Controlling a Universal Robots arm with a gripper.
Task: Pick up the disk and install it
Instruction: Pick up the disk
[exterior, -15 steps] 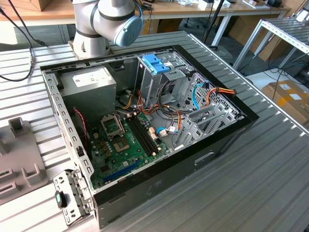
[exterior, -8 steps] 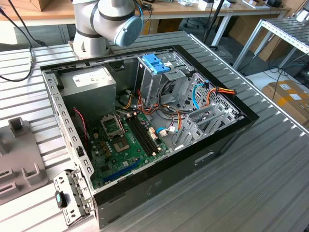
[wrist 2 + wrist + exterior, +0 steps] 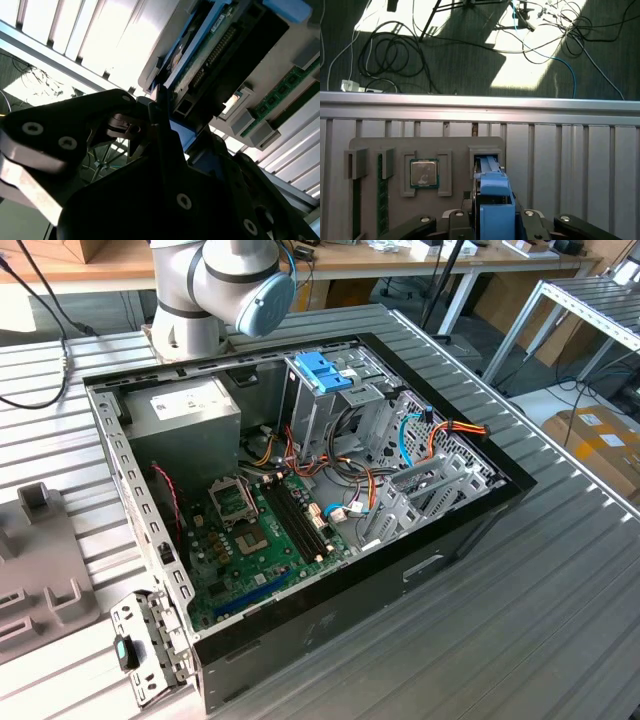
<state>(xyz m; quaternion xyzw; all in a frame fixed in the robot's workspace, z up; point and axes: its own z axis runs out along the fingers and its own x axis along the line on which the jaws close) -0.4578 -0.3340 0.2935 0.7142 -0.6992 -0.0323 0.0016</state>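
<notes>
The disk stands on edge in a narrow slot of a grey holder block, its blue plastic carrier rail facing the camera in the first wrist view. The gripper straddles it. Its black fingers are drawn in against both sides of the blue carrier with no gap showing, so they look clamped on the disk while its far end sits in the slot. In the second wrist view the disk shows its green circuit board and dark connector between blue rails, with a dark finger lying along one rail.

The same holder block also carries a square processor chip in a shallow pocket and a green memory stick in a long slot. The block lies on a ribbed metal table, and beyond the table's edge loose cables lie on a sunlit floor.

In the exterior view the holder block sits at the left edge of the frame. The arm's base rises at the upper left. An open computer case fills the middle of the frame. Inside it are a green motherboard, a grey power supply at upper left, and a light-blue latch above a metal drive cage near the top centre.
</notes>
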